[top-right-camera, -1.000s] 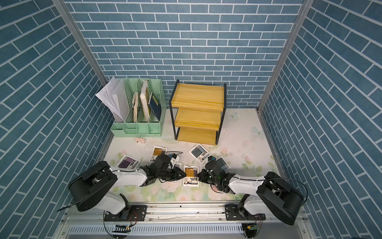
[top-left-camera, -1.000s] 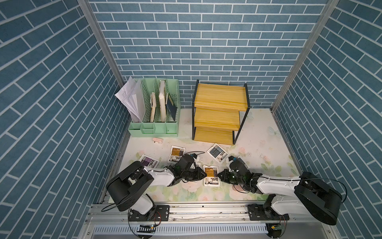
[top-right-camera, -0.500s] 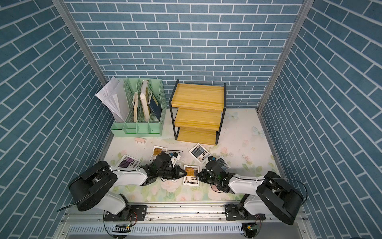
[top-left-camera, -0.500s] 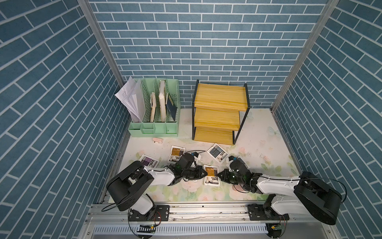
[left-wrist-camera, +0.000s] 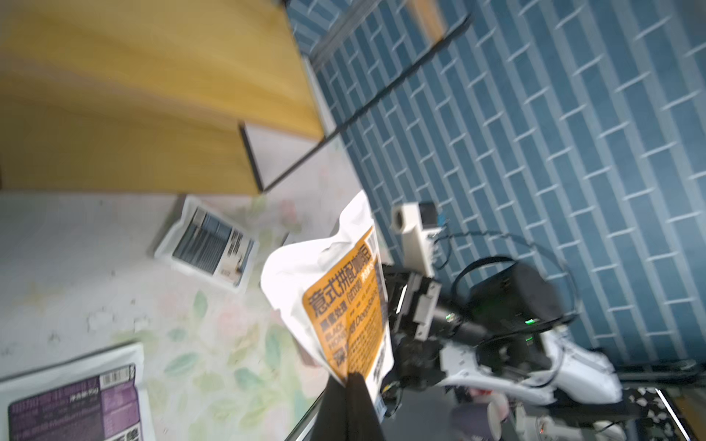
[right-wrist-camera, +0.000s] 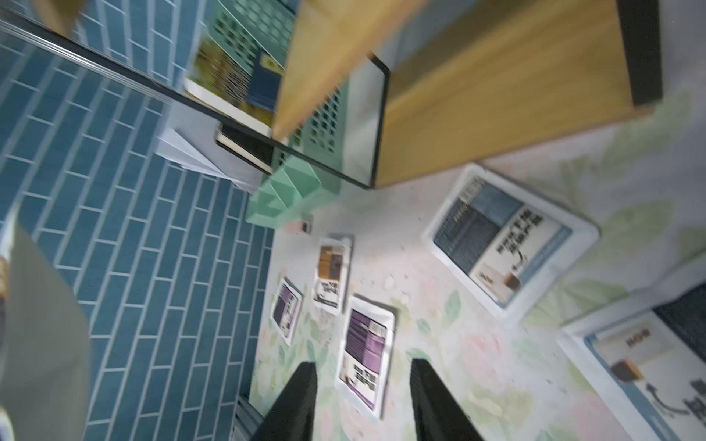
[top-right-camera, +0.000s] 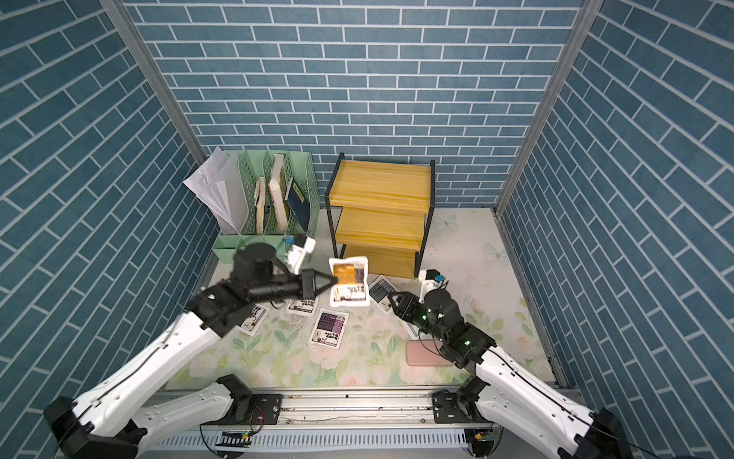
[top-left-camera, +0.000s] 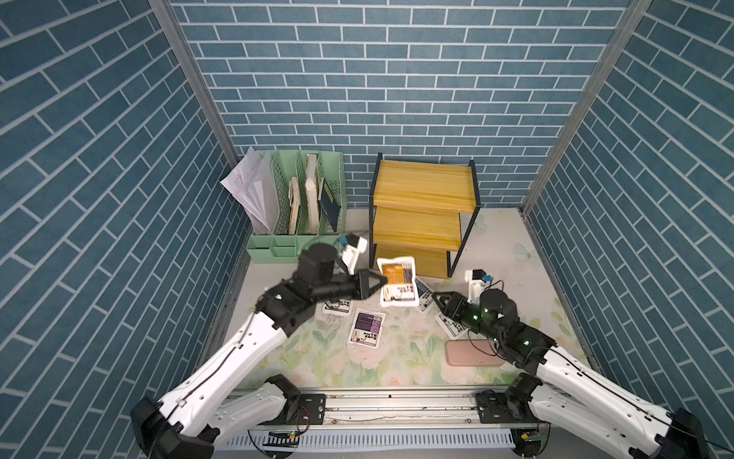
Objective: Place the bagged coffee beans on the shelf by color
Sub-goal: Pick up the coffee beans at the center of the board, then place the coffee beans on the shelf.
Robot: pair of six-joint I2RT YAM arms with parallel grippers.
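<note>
My left gripper is shut on the edge of an orange-brown bagged coffee beans pouch. The pouch hangs above the table in front of the bottom board of the shelf. To its right, my right gripper is open and holds nothing. Flat on the mat lie a purple pouch, a second purple one, another orange-brown one, and two grey-blue ones.
A mint-green file organizer with papers and books stands left of the shelf. A pink flat case lies under my right arm. Blue brick walls close in three sides. A metal rail runs along the front.
The left gripper has shut on the orange-brown pouch and lifted it off the mat toward the shelf. The right gripper has opened and risen too.
</note>
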